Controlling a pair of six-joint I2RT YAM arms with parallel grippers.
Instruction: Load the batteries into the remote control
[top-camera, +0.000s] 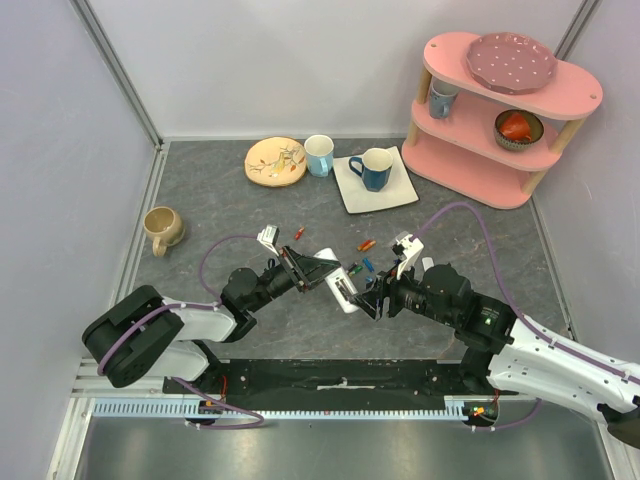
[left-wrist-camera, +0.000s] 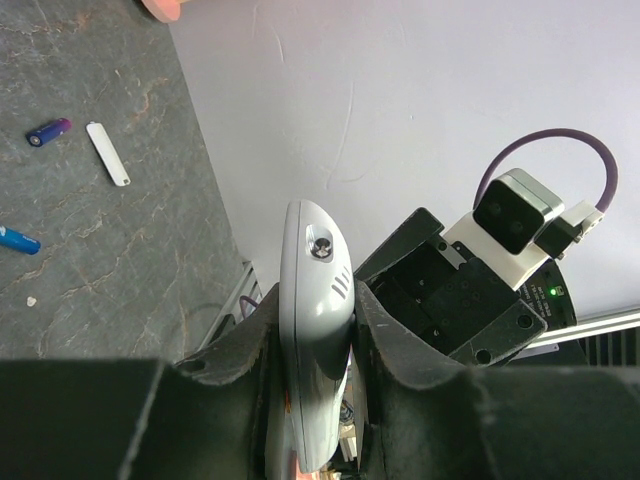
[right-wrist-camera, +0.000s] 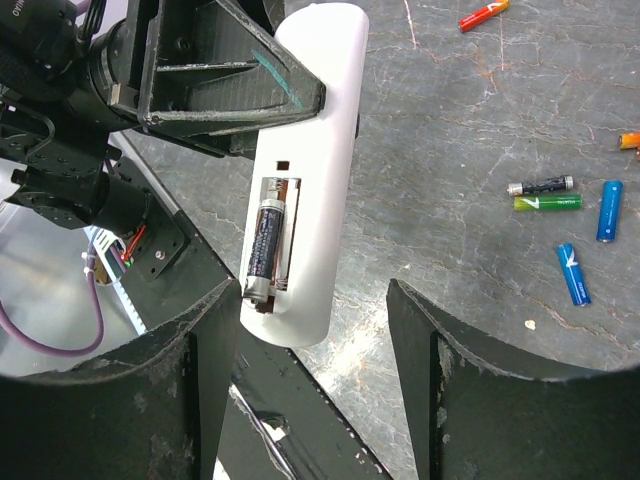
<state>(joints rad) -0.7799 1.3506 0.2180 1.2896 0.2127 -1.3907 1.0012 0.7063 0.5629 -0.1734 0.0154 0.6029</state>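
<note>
Clamping the remote (right-wrist-camera: 312, 150) above the desk (right-wrist-camera: 450, 130), the left claw (left-wrist-camera: 318, 330) should hold steady while the wide, empty right claw (right-wrist-camera: 310, 300) fetches a loose battery (right-wrist-camera: 546, 202) to join the dark battery (right-wrist-camera: 265, 250) seated inside.

- Left arm (top-camera: 150, 335) — bulbous black joint housings with one white link between them.
- Right arm (top-camera: 560, 362) — long white shell toward 4 o'clock in the top view, black joints, a tiny green light (top-camera: 487, 322).
- Purple cable (top-camera: 204, 262) on the left arm, a second purple cable (top-camera: 462, 205) on the right.
- Wrist camera (left-wrist-camera: 513, 218): white block with a dark lens face, at 2 o'clock in the left wrist view.
- Left gripper (left-wrist-camera: 316, 340): matte black fingers (left-wrist-camera: 420, 400), with a teal streak (right-wrist-camera: 268, 72) on its frame.
- Right gripper (right-wrist-camera: 310, 300): black fingers (right-wrist-camera: 470, 390) with grey-worn edges, and screws (left-wrist-camera: 520, 320) in its black body.
</note>
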